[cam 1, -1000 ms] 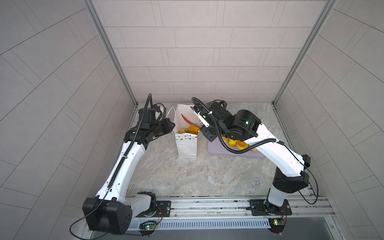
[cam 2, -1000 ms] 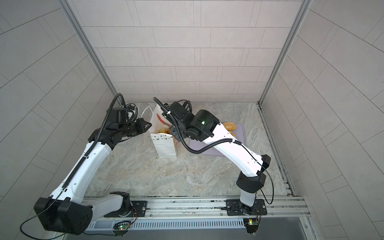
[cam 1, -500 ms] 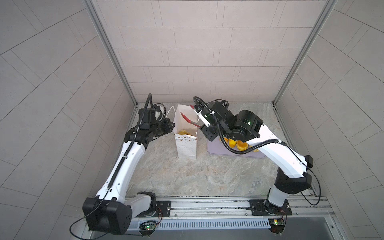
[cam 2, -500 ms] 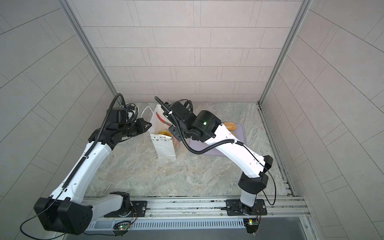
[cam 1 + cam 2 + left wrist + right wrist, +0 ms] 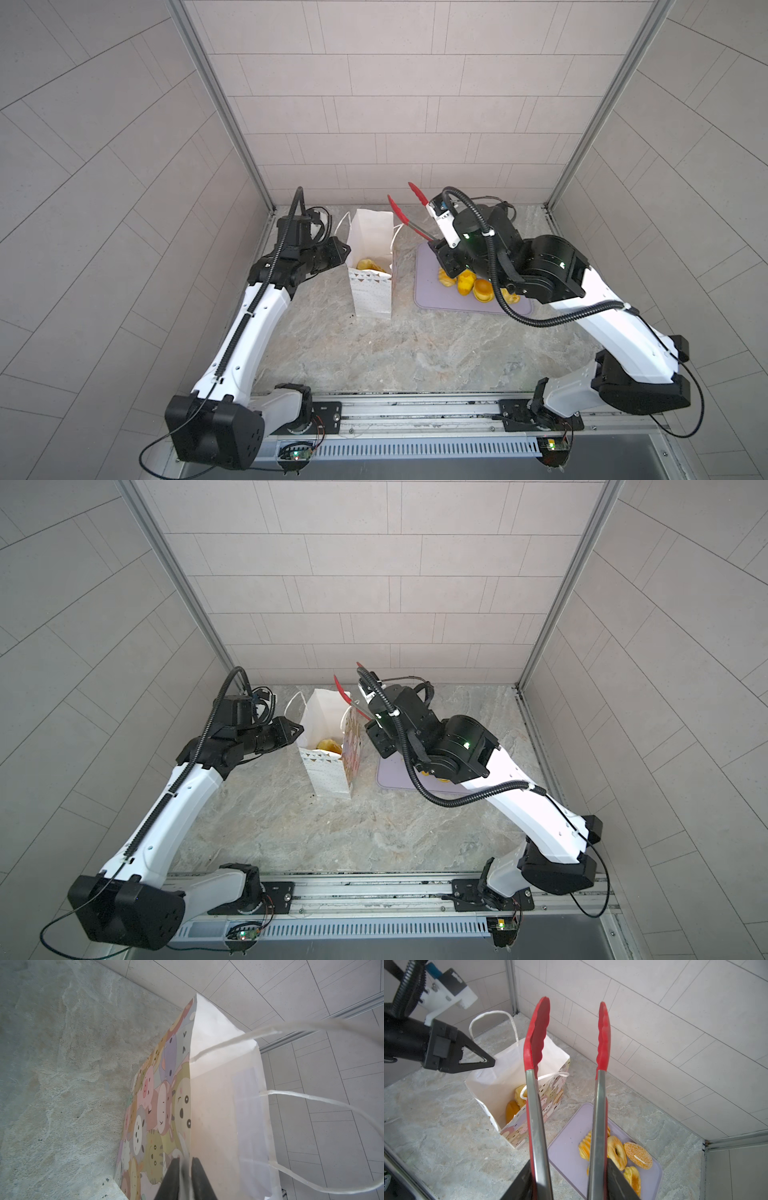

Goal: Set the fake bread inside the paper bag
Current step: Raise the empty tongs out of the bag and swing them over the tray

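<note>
Step in hand: we judge that we stand between loads, with some bread bagged and more waiting.
Right claw (image 5: pixel 569 1169): clamped on the steel arms of the tongs (image 5: pixel 533 1105). The red tips stand apart and carry nothing.
Left claw (image 5: pixel 185 1160): at the rim of the paper bag (image 5: pixel 218 1105), on the side away from the tray. Its fingers (image 5: pixel 174 1174) straddle the paper edge with a thin gap, and we cannot tell whether they pinch it.
Bagged: two golden pieces of fake bread (image 5: pixel 511 1109) lie on the bag's bottom. The bag stands upright on the tabletop (image 5: pixel 415 345).
Waiting: the rest sits bunched on the lilac tray (image 5: pixel 566 1147), just beside the bag. It includes a ring-shaped piece (image 5: pixel 616 1152), a seeded bun (image 5: pixel 637 1155) touching it, and a ridged loaf (image 5: pixel 584 1147).
Which way: the tong tips point up toward the back wall (image 5: pixel 395 124), above the gap between bag and tray. From those tips the tray bread lies down and back, close under the right claw itself.
Long axis: a tong arm half hides the ridged loaf, so we cannot tell how it runs.
Nearer arm: the right. The left stands across the bag from the tray.
Next move, our judgement: swing the tips down over the tray before closing.
</note>
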Robot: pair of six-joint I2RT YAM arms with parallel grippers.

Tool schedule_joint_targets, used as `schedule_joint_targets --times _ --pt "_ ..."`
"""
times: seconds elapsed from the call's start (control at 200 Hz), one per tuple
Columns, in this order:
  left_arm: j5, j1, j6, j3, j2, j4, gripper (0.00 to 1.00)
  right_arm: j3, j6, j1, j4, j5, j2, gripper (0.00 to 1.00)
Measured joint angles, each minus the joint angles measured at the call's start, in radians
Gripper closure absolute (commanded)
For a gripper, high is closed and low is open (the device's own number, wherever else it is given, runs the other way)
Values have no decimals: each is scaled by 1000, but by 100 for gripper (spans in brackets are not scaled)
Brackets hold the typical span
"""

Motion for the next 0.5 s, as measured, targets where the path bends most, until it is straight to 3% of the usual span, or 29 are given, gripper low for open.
schedule_joint_targets --times 0.195,0.5 --pt "3 0 2 0 0 0 62 -153 56 -131 56 -25 -122 49" --pt "9 0 2 2 0 0 43 -438 169 -392 96 -196 -310 49"
